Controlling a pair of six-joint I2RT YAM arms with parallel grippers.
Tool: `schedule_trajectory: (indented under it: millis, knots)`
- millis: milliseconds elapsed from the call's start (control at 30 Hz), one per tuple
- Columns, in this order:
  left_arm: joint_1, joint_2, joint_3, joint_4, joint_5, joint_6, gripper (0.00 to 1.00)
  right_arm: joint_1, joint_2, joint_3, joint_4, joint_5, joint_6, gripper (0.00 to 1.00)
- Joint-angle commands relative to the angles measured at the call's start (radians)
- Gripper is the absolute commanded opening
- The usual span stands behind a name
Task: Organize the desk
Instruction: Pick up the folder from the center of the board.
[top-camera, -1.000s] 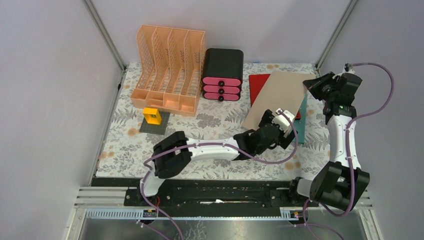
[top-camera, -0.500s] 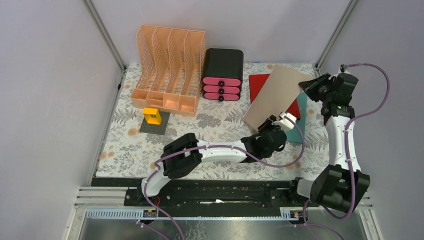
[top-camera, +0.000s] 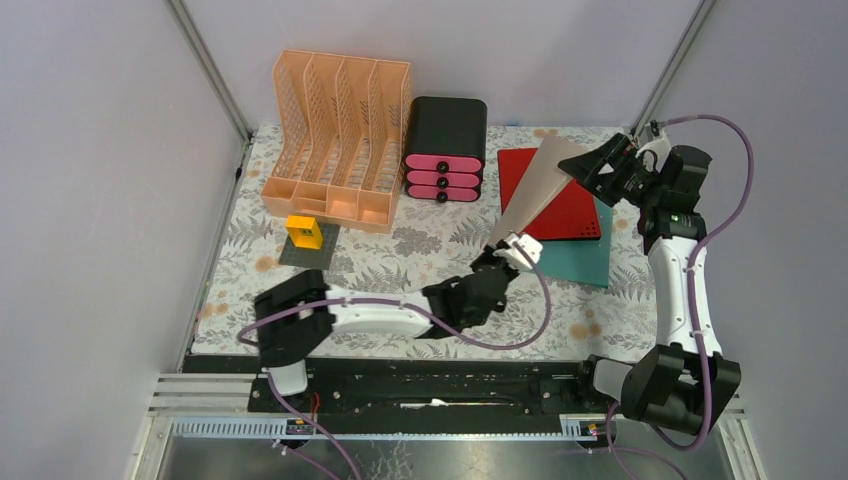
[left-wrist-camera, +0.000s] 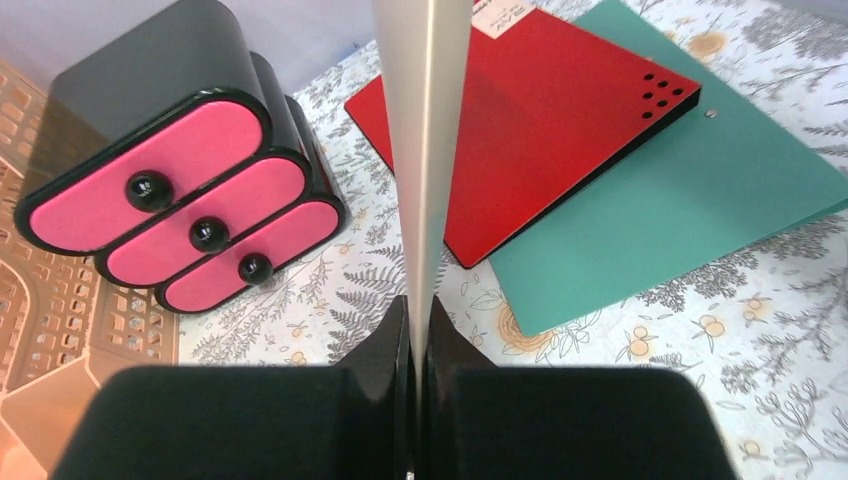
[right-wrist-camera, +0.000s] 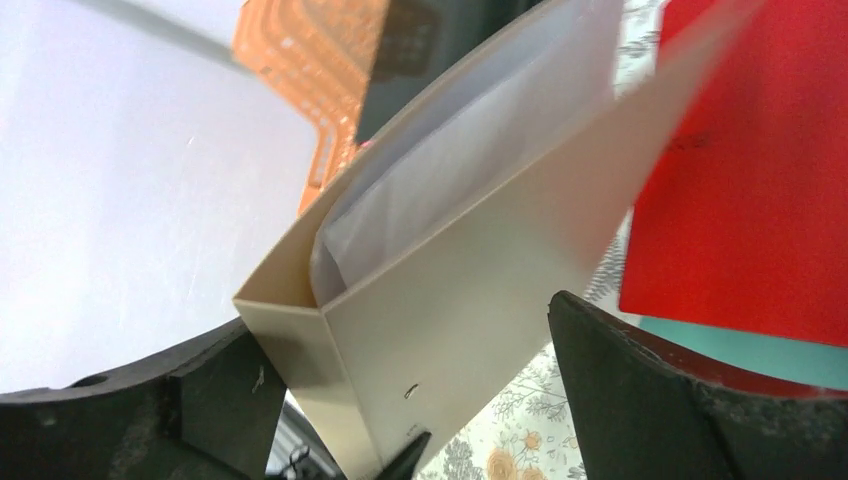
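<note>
Folder tipped upright | left gripper pinches it | right gripper spread | desk (fern-printed)

On the desk, a slotted file rack stood at the far left, with a three-drawer box just beside it on its right. In front of the rack's left end lay a flat baseplate, with a small block sitting on its far part. At the far right two folders lay flat. The upper folder rested on the lower folder, which stuck out to the right and toward the near edge. A third folder stood on edge above their left side, running from near left to far right. Its near corner was pinched between the fingers of the left gripper, and its far corner sat between the fingers of the right gripper. The drawer box stood to the left of this folder.
</note>
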Motion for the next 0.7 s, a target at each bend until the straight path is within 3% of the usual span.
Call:
schedule_trajectory:
  millis: [0, 167, 400, 533, 600, 667]
  knots:
    - [-0.004, -0.196, -0.124, 0.23, 0.115, -0.027, 0.0, 0.013, -0.071, 0.021, 0.057, -0.221, -0.121, 1.0]
    - [0.004, -0.351, -0.256, 0.236, 0.174, -0.077, 0.0, 0.013, -0.118, 0.033, 0.05, -0.454, -0.268, 1.0]
    - [0.081, -0.586, -0.414, 0.127, 0.343, -0.251, 0.0, 0.013, -0.148, 0.011, 0.012, -0.747, -0.437, 1.0]
    - [0.159, -0.708, -0.504, 0.088, 0.476, -0.313, 0.0, 0.013, -0.166, 0.003, 0.004, -0.781, -0.504, 1.0]
    - [0.172, -0.774, -0.563, 0.09, 0.534, -0.287, 0.0, 0.013, -0.166, -0.005, -0.025, -0.726, -0.564, 1.0]
    - [0.182, -0.846, -0.617, 0.085, 0.558, -0.28, 0.0, 0.016, -0.144, 0.025, -0.206, -0.598, -0.774, 1.0]
